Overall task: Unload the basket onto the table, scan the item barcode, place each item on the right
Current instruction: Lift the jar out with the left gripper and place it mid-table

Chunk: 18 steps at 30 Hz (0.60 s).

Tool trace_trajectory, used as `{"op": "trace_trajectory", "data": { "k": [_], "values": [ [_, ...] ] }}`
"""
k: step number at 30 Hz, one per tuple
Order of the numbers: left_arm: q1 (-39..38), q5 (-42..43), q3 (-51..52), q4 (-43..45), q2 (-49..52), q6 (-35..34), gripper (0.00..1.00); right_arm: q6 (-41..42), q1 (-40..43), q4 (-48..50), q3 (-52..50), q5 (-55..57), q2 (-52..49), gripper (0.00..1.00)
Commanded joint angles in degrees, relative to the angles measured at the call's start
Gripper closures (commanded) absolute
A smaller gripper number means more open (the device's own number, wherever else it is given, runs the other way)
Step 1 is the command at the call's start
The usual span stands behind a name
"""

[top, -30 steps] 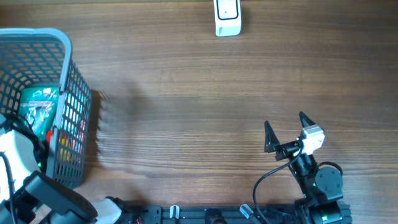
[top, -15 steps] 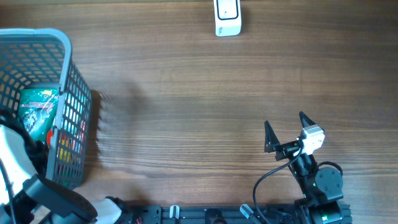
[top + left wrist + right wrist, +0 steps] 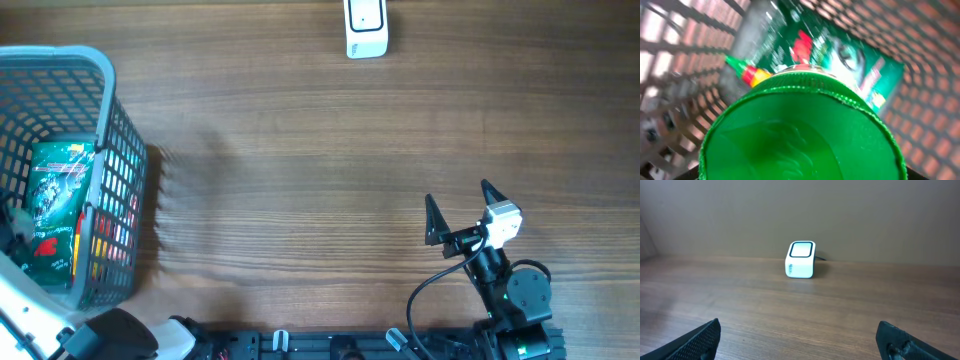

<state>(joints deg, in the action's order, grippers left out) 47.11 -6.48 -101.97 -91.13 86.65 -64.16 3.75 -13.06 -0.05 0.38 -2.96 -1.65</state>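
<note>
Since a second ago the left arm (image 3: pixel 25 300) has lifted its gripper. Its white link then covered the lower part of the green packet (image 3: pixel 55 195) inside the basket, and now nearly the whole packet shows, lying flat on the basket floor. The right arm and the scanner (image 3: pixel 366 28) sit where they were.

From the left wrist view, a green round item (image 3: pixel 800 135) with a ribbed rim fills most of the picture, inside the basket and very close to the camera. Behind it lie the green packet and a small bottle (image 3: pixel 747 72) with a green tip, both against the basket's mesh wall. The left jaws are barely seen in that view, and the overhead view does not show them clearly, but they are pinching the green round item.

The right jaws stand spread wide with nothing between them, above the table (image 3: pixel 300 180) and well apart from the basket, at the near edge on the opposite side. The white scanner stands upright on the table, well apart from the basket, at the far edge.
</note>
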Motion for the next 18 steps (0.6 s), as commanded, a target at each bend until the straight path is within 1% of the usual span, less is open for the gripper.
{"op": "trace_trajectory", "data": {
  "k": [1, 3, 6, 8, 9, 11, 14, 18],
  "values": [
    [-1.5, 9.3, -3.9, 0.2, -3.9, 2.6, 0.43, -0.6, -0.2, 0.1, -0.1, 0.0, 0.2, 0.0],
    [-5.9, 9.3, -6.1, 1.4, -5.2, 2.7, 0.43, -0.7, -0.2, 0.1, -0.1, 0.0, 0.2, 0.0],
    [-17.4, 9.2, -9.8, 5.6, -6.9, 2.4, 0.43, -0.7, -0.2, 0.1, -0.1, 0.0, 0.2, 0.0],
    [-26.3, 9.2, -10.9, 7.5, -7.1, 2.4, 0.45, -0.7, -0.2, 0.1, -0.1, 0.0, 0.2, 0.0],
    [-29.3, 9.2, -10.9, 8.6, -7.1, 2.5, 0.45, -0.6, -0.2, 0.1, -0.1, 0.0, 0.2, 0.0],
    [-36.5, 7.0, -10.9, 11.2, -7.1, 2.5, 0.45, -0.7, -0.2, 0.1, -0.1, 0.0, 0.2, 0.0],
    [-48.4, 1.2, -10.9, 14.8, -7.0, 2.4, 0.44, -0.6, -0.2, 0.1, -0.1, 0.0, 0.2, 0.0],
    [-60.2, -3.5, -10.8, 15.3, -5.4, 2.5, 0.45, -0.6, -0.2, 0.1, -0.1, 0.0, 0.2, 0.0]
  ]
}}
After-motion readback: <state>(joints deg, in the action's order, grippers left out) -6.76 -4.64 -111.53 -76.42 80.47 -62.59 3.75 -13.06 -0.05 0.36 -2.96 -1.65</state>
